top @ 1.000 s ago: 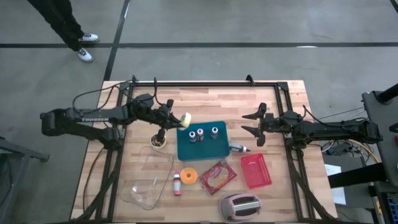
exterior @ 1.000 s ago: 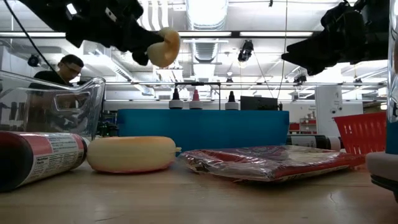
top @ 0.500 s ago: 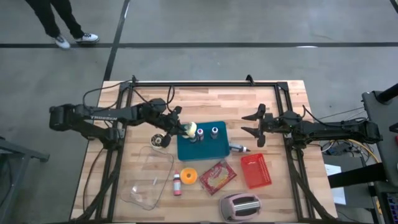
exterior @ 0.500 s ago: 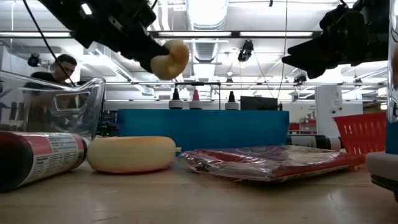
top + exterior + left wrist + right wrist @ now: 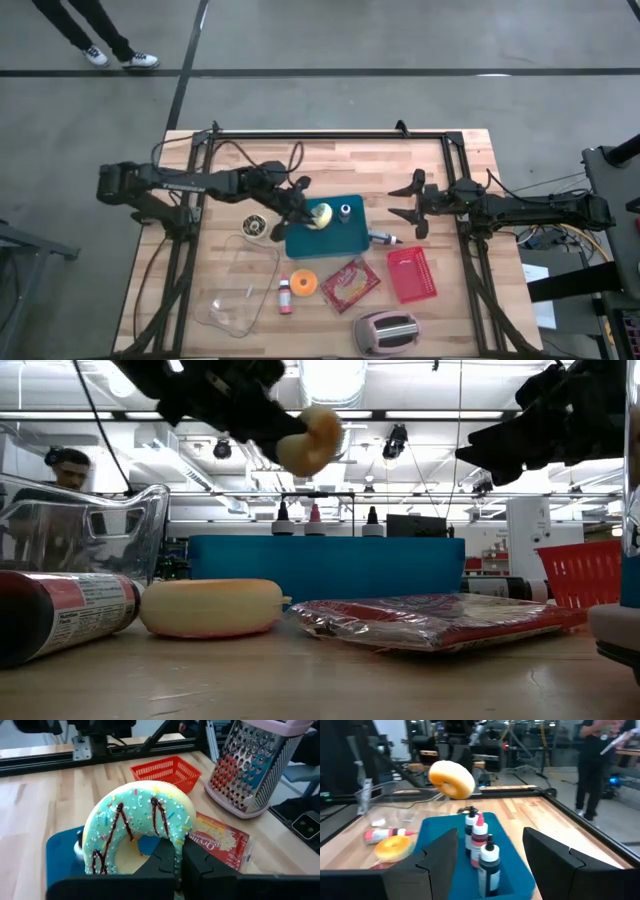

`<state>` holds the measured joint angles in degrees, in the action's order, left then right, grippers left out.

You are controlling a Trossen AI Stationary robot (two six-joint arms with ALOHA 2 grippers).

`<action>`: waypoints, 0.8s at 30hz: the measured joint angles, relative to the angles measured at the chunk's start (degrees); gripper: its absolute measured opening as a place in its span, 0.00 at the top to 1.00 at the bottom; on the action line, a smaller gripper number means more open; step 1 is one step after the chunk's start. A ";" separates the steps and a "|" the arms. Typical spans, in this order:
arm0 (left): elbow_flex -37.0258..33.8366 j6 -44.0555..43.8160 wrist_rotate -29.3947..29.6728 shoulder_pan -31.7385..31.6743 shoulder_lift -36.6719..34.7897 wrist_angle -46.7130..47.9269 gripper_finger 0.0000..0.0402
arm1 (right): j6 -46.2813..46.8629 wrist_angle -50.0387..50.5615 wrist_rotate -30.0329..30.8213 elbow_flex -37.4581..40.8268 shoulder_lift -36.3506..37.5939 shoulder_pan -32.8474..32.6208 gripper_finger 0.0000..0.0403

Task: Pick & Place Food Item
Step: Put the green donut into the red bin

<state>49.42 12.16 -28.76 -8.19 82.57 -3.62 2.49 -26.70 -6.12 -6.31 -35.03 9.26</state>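
Nearest the table's front edge sit a pink metal grater point(image 5: 385, 332), a clear plastic tub point(image 5: 238, 285) and a red mesh basket point(image 5: 412, 274). Farther back, the left gripper point(image 5: 303, 212) is clamped on a mint-iced sprinkled doughnut point(image 5: 320, 215), holding it in the air above the blue rectangular tray point(image 5: 348, 233) of small bottles. To the right, the right gripper point(image 5: 408, 202) hovers with its fingers spread, empty.

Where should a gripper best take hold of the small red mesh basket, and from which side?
Probably from above, pinching one thin wall of the small red mesh basket. It sits upright with its mouth open upward, and its rim stands free. The right gripper, open and idle, is nearest.
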 joint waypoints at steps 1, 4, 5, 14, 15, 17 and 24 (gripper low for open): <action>1.23 0.41 -0.33 0.00 1.35 0.04 0.99 | -0.40 0.01 -0.77 0.00 0.00 0.00 0.46; 5.07 1.78 -1.41 0.00 5.21 0.09 0.99 | -1.75 1.07 -3.33 -0.31 0.04 0.00 0.46; 6.65 2.24 -2.22 0.00 6.62 0.12 0.99 | -2.61 2.31 -4.06 -0.77 0.04 0.00 0.46; 22.65 5.13 -6.30 -0.03 17.82 8.69 0.99 | -10.79 16.62 -6.79 -7.41 0.15 -0.02 0.46; 24.50 5.35 -6.93 -0.04 19.07 10.34 0.99 | -11.74 17.95 -7.07 -8.26 0.08 0.00 0.46; 28.34 5.99 -7.51 -0.04 21.58 13.19 0.99 | -13.62 21.37 -7.31 -9.76 0.12 -0.01 0.46; 37.72 7.63 -8.17 -0.08 28.72 18.47 0.99 | -15.85 26.80 -7.83 -13.24 -0.17 -0.37 0.46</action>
<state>87.14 19.79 -36.93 -8.27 111.29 14.84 -13.36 0.10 -13.95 -19.55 -35.20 8.89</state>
